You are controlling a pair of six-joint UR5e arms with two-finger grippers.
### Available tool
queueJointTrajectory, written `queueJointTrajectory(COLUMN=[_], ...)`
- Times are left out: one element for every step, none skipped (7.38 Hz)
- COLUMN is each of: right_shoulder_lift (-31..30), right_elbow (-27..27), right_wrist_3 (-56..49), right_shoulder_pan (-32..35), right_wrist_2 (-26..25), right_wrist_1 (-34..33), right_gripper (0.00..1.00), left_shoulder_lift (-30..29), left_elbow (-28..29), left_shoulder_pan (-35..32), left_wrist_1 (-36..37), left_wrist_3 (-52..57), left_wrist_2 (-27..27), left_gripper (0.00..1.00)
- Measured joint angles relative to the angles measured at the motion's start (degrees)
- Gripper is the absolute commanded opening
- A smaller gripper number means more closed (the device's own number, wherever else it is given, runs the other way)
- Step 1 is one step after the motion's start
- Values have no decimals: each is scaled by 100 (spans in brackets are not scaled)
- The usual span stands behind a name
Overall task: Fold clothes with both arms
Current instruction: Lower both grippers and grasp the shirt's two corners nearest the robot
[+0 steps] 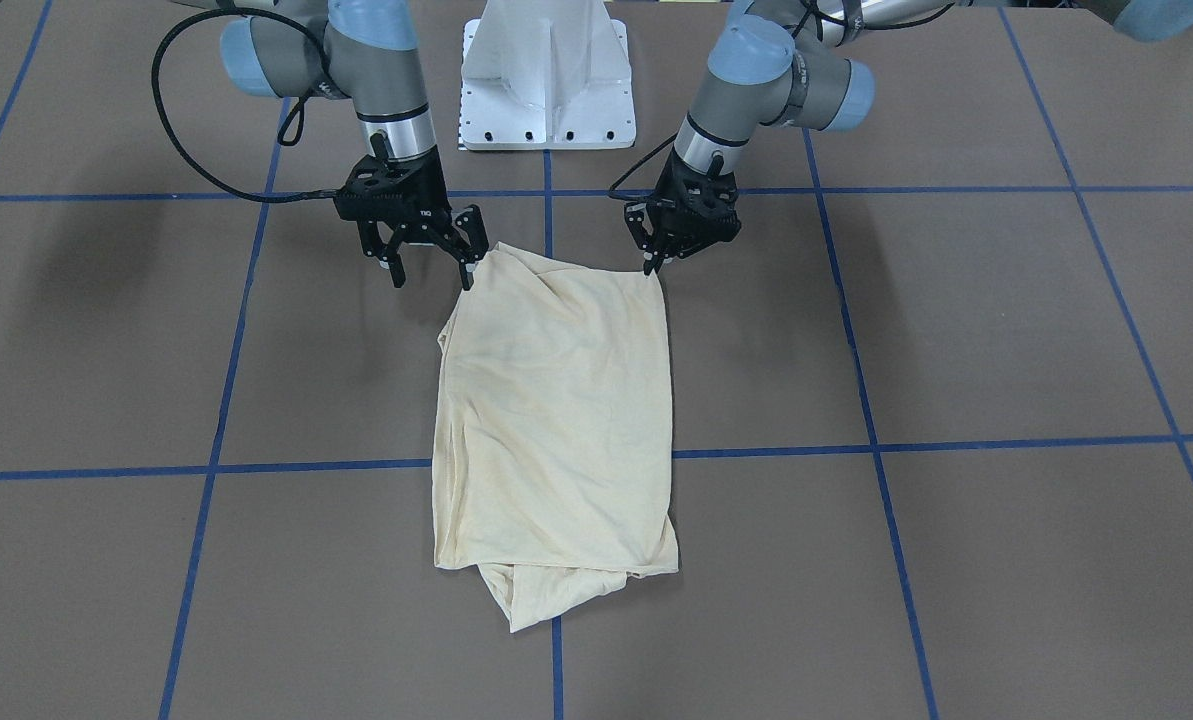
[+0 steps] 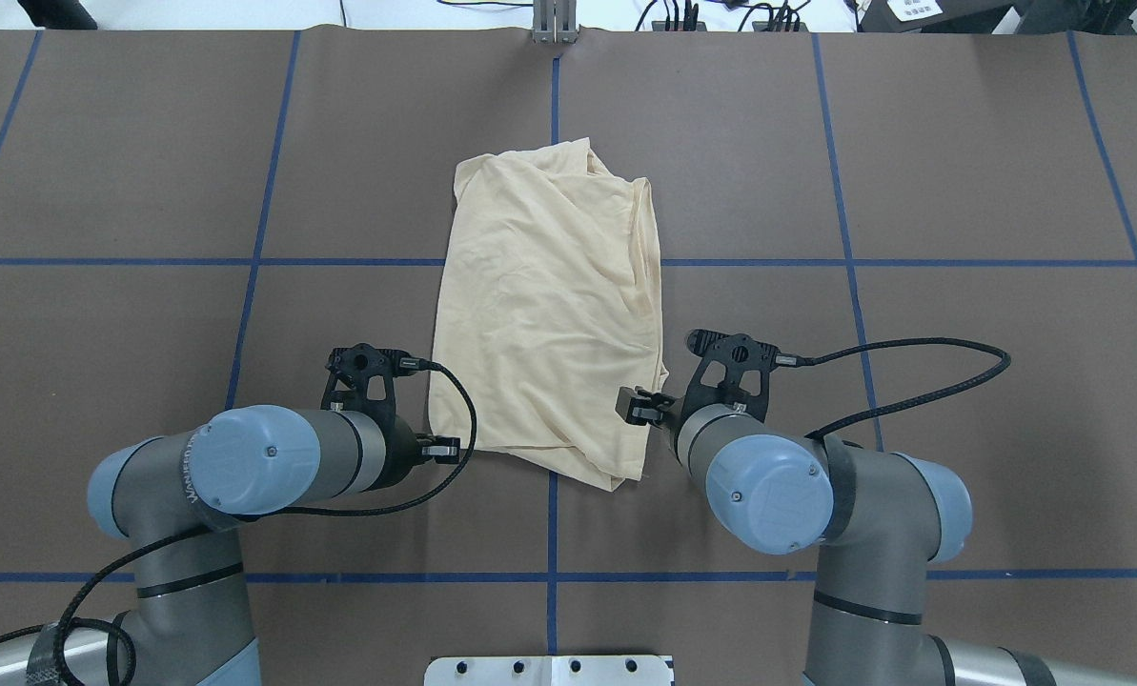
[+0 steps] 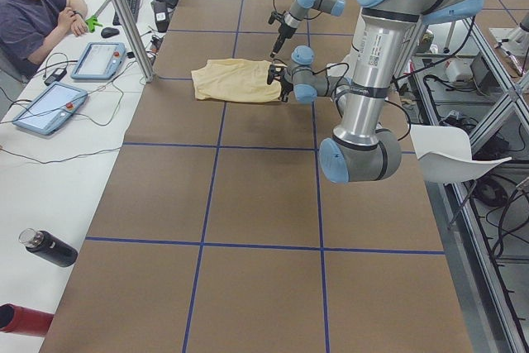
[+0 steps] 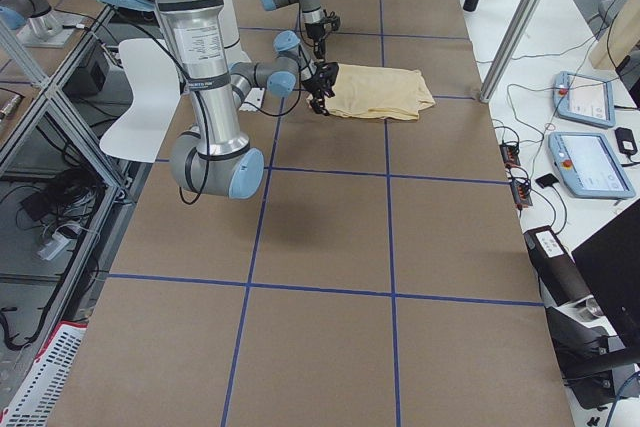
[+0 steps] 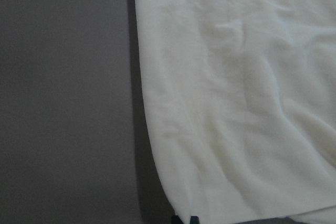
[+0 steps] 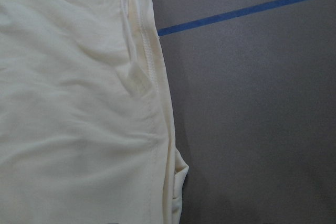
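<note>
The T-shirt (image 1: 556, 400) is plain pale cream-yellow. The desk (image 1: 1006, 320) is brown, gridded with blue tape lines (image 1: 956, 444). The left arm (image 1: 756, 75) and right arm (image 1: 381, 70) are silver and grey with light-blue caps. The left claw (image 1: 654, 264) and right claw (image 1: 434, 276) are black. The pedestal (image 1: 548, 90) at 12 o'clock is white.

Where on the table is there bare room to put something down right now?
Bare table lies either side of the shirt and beyond its operator-side end. It's crowded at the robot-side end, where the left gripper and right gripper sit.
</note>
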Motion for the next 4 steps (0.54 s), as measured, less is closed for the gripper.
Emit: queueJointTrajectory(right_shoulder_lift=[69,112,195,384], right_elbow=[-115,-210,-326,-515], right_wrist_3=[66,70,52,41], right_shoulder_pan=[-62,-90,-104,-106], right_wrist_2=[-114,-185,-260,-343], right_wrist_1=[-16,-24,-29,-30], right_gripper=[58,55,55,55], left_shoulder_lift=[3,3,4,4], left_elbow=[-8,-12,-15,-18], left_shoulder_pan=[3,7,12,23], left_wrist_1=[0,0,0,0], left_wrist_3=[-8,-13,-16,-17], left_wrist_2=[0,0,0,0], left_gripper=[0,0,0,0])
